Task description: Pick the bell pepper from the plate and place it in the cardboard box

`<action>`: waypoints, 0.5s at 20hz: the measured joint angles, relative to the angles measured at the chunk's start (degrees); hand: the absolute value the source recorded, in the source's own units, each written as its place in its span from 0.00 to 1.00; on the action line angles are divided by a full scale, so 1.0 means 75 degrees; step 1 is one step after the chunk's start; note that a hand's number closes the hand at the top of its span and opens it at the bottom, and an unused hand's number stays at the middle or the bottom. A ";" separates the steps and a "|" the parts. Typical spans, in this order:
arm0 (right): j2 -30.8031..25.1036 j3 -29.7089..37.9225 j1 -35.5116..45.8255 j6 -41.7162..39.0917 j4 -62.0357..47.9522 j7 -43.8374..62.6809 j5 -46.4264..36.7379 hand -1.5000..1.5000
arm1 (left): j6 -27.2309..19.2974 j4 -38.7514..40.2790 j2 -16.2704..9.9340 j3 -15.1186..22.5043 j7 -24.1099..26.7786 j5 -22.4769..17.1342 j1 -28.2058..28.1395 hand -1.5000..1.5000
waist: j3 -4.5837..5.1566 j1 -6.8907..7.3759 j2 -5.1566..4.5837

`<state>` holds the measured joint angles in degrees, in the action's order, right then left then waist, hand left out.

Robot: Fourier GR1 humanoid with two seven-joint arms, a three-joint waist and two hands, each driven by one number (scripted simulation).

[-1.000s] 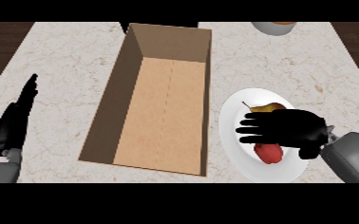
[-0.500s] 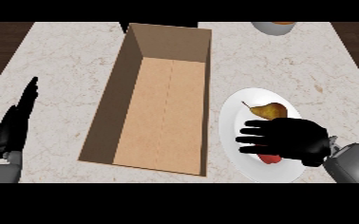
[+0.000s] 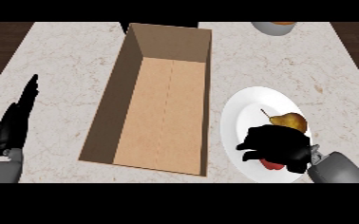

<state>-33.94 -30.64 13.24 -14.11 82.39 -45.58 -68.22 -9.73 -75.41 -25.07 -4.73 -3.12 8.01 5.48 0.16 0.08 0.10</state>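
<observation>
A long open brown cardboard box [image 3: 165,109] lies on the pale marbled counter [image 3: 70,57], its long axis running away from the robot and leaning slightly right at the far end. Its near edge sits close to the counter's front edge; its far wall stops short of the back edge. Left of the box a broad strip of bare counter stays free, and only a narrow gap of counter separates the box's right wall from the round white plate [image 3: 242,109].

On the plate, the black right hand [image 3: 277,146] covers the red bell pepper [image 3: 270,164], with its fingers curled down round it. Only a small red patch shows under the palm, near the plate's front rim, so the pepper's long axis and heading cannot be told. Just beyond the hand lies a yellow-brown pear [image 3: 291,121], its stem pointing toward the box.

The black left hand [image 3: 17,118] rests at the left edge, fingers straight and up. A grey bowl [image 3: 275,27] sits at the far right edge, partly cut off.
</observation>
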 measured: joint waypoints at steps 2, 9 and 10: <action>0.0170 0.0155 0.0060 0.0394 -0.0180 -0.0180 -0.0031 1.00 | 0.0069 0.0006 0.0034 -0.0049 0.0067 -0.0026 -0.0059 0.50 | 0.0019 0.0012 0.0012; 0.0645 0.0693 0.0213 0.1340 -0.0451 -0.0500 -0.0123 1.00 | 0.0119 -0.0197 0.0093 -0.0131 -0.0063 0.0084 -0.0087 0.50 | 0.0053 0.0008 0.0029; 0.0724 0.0768 0.0207 0.1478 -0.0439 -0.0519 -0.0108 1.00 | 0.0112 -0.0202 0.0114 -0.0127 -0.0090 0.0113 -0.0076 0.50 | 0.0045 0.0003 0.0025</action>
<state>-28.51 -24.88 14.79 -3.02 79.10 -49.48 -69.02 -8.89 -76.93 -24.21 -5.68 -3.80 8.86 4.91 0.50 0.10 0.29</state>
